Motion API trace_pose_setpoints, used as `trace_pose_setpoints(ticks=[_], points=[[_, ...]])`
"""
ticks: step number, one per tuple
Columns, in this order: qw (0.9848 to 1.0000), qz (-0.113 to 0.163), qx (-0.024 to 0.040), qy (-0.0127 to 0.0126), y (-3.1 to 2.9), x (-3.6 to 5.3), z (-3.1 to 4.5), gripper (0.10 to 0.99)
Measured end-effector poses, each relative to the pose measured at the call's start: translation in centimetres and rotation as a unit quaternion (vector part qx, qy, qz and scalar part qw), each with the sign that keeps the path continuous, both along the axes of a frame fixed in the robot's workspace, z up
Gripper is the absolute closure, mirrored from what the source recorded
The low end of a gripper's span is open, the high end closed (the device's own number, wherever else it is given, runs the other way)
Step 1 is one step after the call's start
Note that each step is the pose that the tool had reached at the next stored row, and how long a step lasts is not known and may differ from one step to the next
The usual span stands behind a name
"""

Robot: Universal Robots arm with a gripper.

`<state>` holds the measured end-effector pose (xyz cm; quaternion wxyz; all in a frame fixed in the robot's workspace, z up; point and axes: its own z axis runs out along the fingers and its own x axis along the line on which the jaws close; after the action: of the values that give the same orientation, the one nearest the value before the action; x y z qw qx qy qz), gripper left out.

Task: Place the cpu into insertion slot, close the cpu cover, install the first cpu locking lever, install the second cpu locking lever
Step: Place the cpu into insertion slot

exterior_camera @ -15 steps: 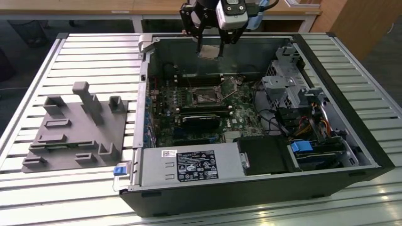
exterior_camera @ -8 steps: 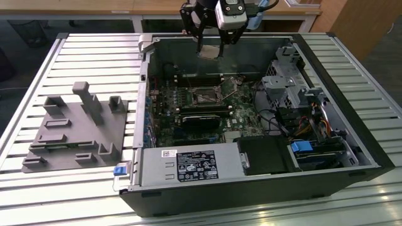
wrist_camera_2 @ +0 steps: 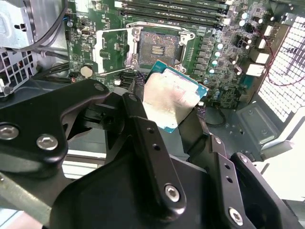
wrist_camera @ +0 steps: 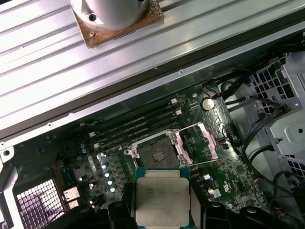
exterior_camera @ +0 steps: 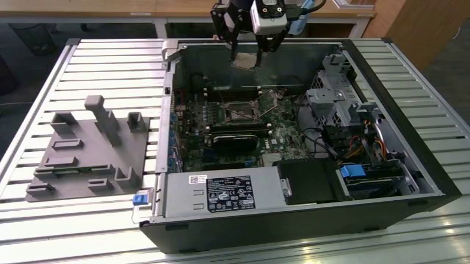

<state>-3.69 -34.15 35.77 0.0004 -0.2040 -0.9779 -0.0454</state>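
My gripper (exterior_camera: 250, 57) hangs above the back wall of the open computer case, shut on the cpu (exterior_camera: 246, 60). In both wrist views the cpu (wrist_camera_2: 171, 95) (wrist_camera: 162, 200) is a flat silvery-beige square on a green base, clamped by its edges between the black fingers (wrist_camera_2: 143, 129). The insertion slot (exterior_camera: 241, 114) lies below on the green board, a dark square with a metal rim (wrist_camera_2: 159, 47) (wrist_camera: 155, 150), bare inside. The cpu cover (wrist_camera_2: 112, 47) (wrist_camera: 206, 140) stands swung open beside the slot. The cpu is well above the slot, not touching it.
Long black memory slots (wrist_camera: 138, 124) run beside the socket. A drive cage (exterior_camera: 338, 93) and cables fill the case's side at the exterior view's right, with the power supply (exterior_camera: 220, 192) in front. A grey fixture with pegs (exterior_camera: 88, 148) sits on the slatted table outside the case.
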Motion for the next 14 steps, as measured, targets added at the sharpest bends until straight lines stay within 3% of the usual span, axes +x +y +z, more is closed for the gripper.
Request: trace_pose_setpoints(ticks=[14], points=[[0.9997,-0.025,0.0,0.0,0.0,0.0,-0.01,0.545]])
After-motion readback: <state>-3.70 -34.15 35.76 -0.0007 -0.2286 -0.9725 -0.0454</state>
